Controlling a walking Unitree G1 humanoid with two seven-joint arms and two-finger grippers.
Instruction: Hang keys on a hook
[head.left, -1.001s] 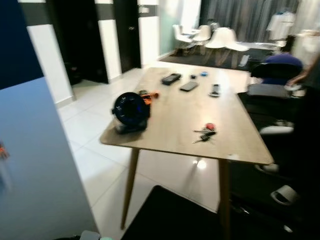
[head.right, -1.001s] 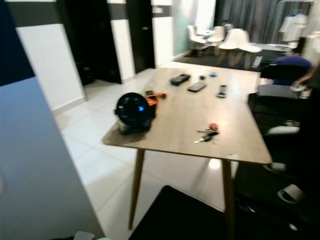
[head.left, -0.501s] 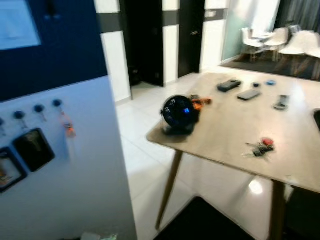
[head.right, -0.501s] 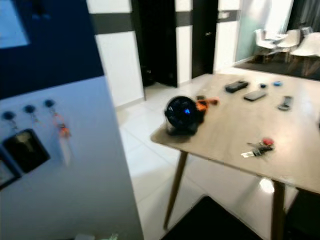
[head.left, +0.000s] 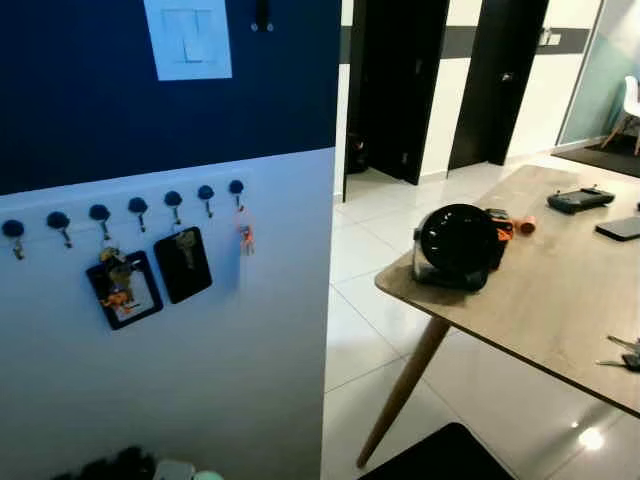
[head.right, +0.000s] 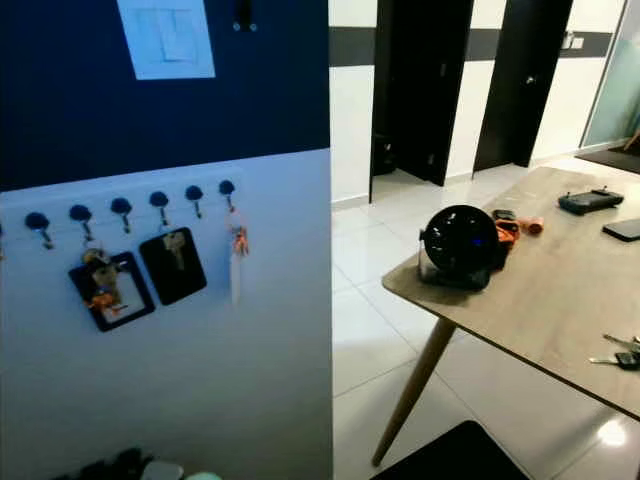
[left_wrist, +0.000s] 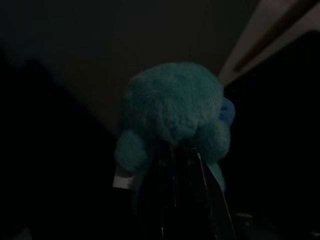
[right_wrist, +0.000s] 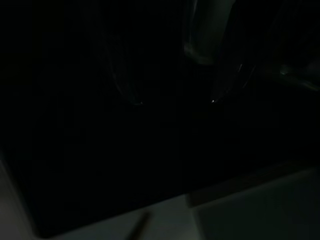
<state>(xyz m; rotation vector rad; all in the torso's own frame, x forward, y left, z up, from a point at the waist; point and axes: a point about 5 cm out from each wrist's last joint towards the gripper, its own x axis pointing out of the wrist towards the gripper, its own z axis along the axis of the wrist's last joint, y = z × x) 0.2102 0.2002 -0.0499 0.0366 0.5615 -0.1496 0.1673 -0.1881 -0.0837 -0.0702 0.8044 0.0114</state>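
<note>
**Keys in the left gripper, hook rail up and ahead**

The wall (head.left: 200, 330) stands close in front of the robot, dark blue above and pale below, and the row of round-headed hooks (head.left: 135, 210) runs along the top of the pale part. Several hooks already carry things: two dark card holders (head.left: 183, 264) and a small orange tag (head.left: 244, 238). The hooks toward the robot's left look free.

To the right stands the wooden table (head.left: 560, 290) with a round black fan (head.left: 457, 246) and another bunch of keys (head.left: 625, 354) at its near edge, well apart from either arm.

The left gripper (left_wrist: 182, 150) is closed on a teal plush keyring (left_wrist: 172, 112); the fluffy ball sits past the fingertips, pinched from below between the two black fingers (left_wrist: 210, 200). The keys themselves are too dark to make out. In the head views a bit of teal shows at the bottom edge, low beneath the hooks.

So the hook rail lies above and ahead of the left fingers, and the left arm seems the one to raise.

The right gripper (right_wrist: 175, 100) hangs idle in the dark, its two fingertips (right_wrist: 137, 100) apart with nothing between them.
</note>
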